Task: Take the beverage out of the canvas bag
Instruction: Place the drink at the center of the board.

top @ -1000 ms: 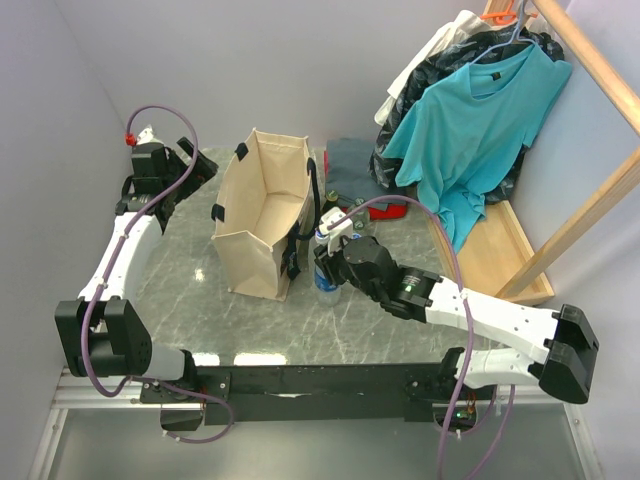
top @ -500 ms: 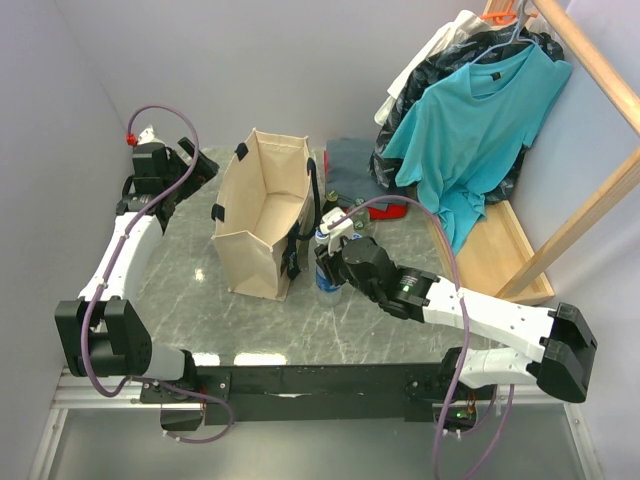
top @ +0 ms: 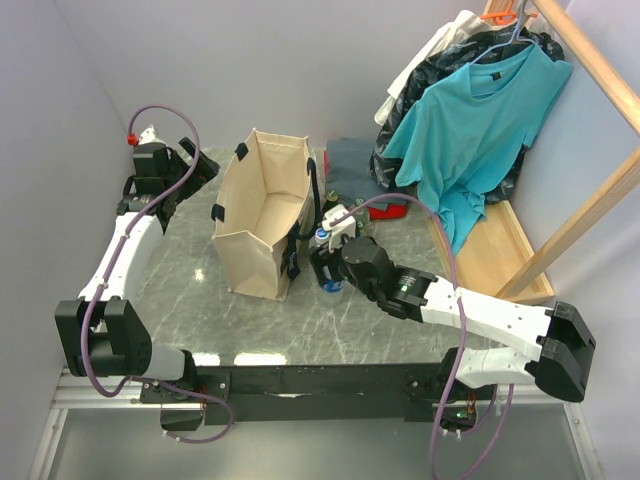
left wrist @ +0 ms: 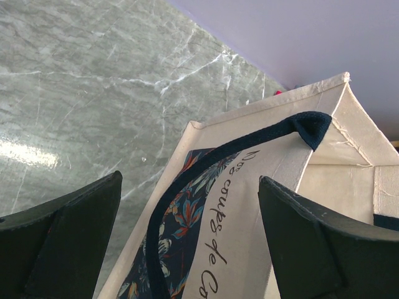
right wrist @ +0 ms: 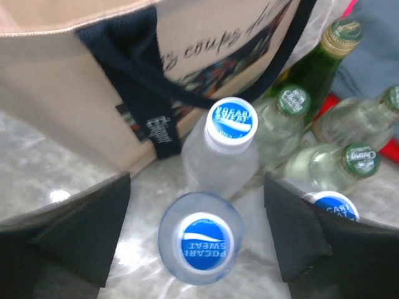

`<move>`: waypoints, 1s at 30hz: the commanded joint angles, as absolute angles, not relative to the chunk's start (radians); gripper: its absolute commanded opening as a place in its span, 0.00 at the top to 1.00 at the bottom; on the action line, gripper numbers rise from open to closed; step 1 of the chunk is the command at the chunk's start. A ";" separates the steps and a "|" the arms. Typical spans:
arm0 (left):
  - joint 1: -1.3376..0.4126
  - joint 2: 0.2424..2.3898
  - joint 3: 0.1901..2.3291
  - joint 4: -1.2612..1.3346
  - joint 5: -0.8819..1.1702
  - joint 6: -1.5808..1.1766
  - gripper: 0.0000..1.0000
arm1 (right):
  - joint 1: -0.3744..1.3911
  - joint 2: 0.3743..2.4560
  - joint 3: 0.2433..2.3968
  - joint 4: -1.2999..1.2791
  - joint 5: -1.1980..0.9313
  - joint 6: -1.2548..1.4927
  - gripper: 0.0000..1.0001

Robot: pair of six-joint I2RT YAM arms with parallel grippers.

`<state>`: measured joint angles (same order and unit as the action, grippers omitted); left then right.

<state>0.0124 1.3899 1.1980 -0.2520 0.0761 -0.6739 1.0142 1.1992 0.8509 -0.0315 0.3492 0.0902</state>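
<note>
The canvas bag stands open on the marble table, beige with dark strap handles; its printed side fills the left wrist view. A clear beverage bottle with a blue cap stands upright on the table just right of the bag. My right gripper is directly above it, open, with the black fingers wide on either side and not touching. From the top camera the right gripper covers most of that bottle. My left gripper is open at the bag's far left, holding nothing.
More bottles crowd beside the released one: two other blue-capped ones, green-capped clear ones and a green glass bottle. Behind lie folded dark clothes and a red item. A teal shirt hangs on a wooden rack at right.
My right gripper has opened and let go of the blue-capped bottle, which now stands on the table beside the bag. The left arm has not moved.
</note>
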 commanded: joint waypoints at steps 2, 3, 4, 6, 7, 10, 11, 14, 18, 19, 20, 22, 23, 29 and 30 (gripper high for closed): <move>0.006 1.361 1.198 -0.235 0.064 -0.667 0.04 | 1.008 1.186 0.896 0.048 0.411 0.104 0.00; 0.006 1.361 1.198 -0.235 0.063 -0.667 0.04 | 1.008 1.181 0.897 0.049 0.410 0.103 0.00; 0.006 1.361 1.198 -0.235 0.061 -0.667 0.04 | 1.008 1.174 0.899 0.043 0.408 0.098 0.00; 0.008 1.361 1.201 -0.238 0.058 -0.666 0.04 | 1.008 1.166 0.908 0.034 0.411 0.092 0.00; 0.008 1.359 1.201 -0.239 0.057 -0.663 0.04 | 1.006 1.158 0.914 0.025 0.411 0.091 0.00; 0.006 1.359 1.209 -0.244 0.049 -0.646 0.04 | 1.008 1.131 0.945 0.008 0.433 0.086 0.00; 0.006 1.362 1.224 -0.248 0.043 -0.638 0.04 | 1.008 1.123 0.957 -0.012 0.445 0.083 0.00; 0.008 1.370 1.270 -0.287 0.025 -0.615 0.04 | 1.008 1.095 1.014 -0.058 0.466 0.060 0.00; 0.006 1.367 1.289 -0.302 0.009 -0.609 0.04 | 1.003 1.071 1.092 -0.107 0.544 0.011 0.00; 0.006 1.364 1.290 -0.305 0.006 -0.612 0.04 | 0.999 1.062 1.100 -0.118 0.548 0.009 0.00; 0.008 1.361 1.290 -0.304 0.006 -0.614 0.04 | 0.986 1.058 1.104 -0.123 0.555 0.009 0.00; 0.006 1.355 1.286 -0.299 0.011 -0.611 0.04 | 0.960 1.039 1.115 -0.135 0.555 0.009 0.00; 0.006 1.350 1.285 -0.298 0.009 -0.611 0.04 | 0.944 1.032 1.117 -0.137 0.552 0.009 0.00; 0.006 1.322 1.302 -0.310 0.006 -0.577 0.04 | 0.717 0.973 1.091 -0.133 0.401 0.072 0.00; 0.008 1.318 1.305 -0.320 0.003 -0.574 0.04 | 0.692 0.982 1.100 -0.150 0.387 0.086 0.00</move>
<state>0.0113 1.3758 1.2514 -0.3096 0.0242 -0.6121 0.7967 1.0092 1.0805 -0.1261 0.4709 0.0395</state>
